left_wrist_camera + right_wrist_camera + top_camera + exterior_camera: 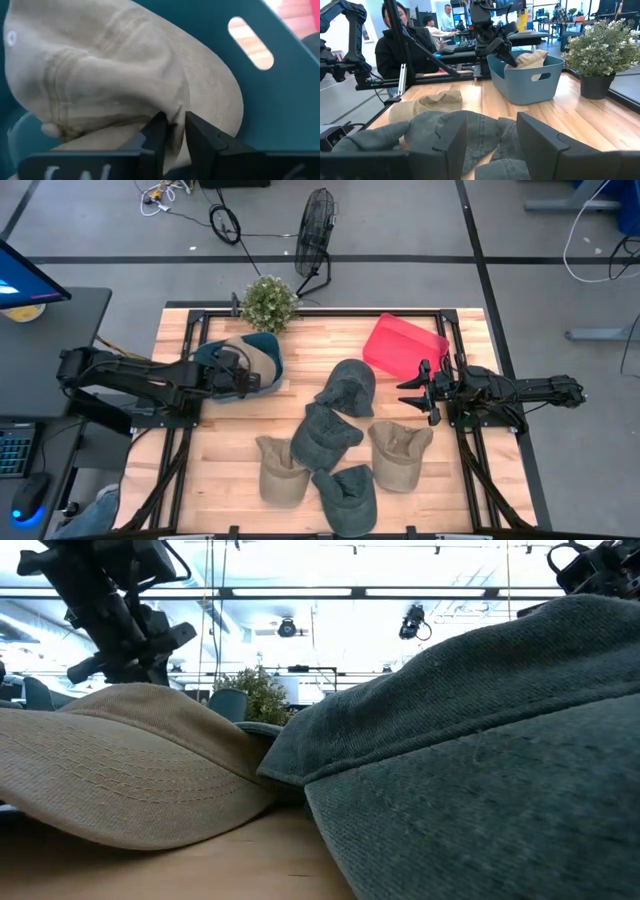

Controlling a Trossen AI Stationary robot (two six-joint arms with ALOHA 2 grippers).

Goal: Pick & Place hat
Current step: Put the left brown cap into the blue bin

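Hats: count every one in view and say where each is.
6, possibly more hidden. One beige hat sits in the teal bin, pinched by the left gripper. Five lie on the table: dark ones; tan ones.

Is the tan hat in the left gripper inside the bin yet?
Partly in. The left gripper pinches the tan hat, which bulges above the teal bin's rim.
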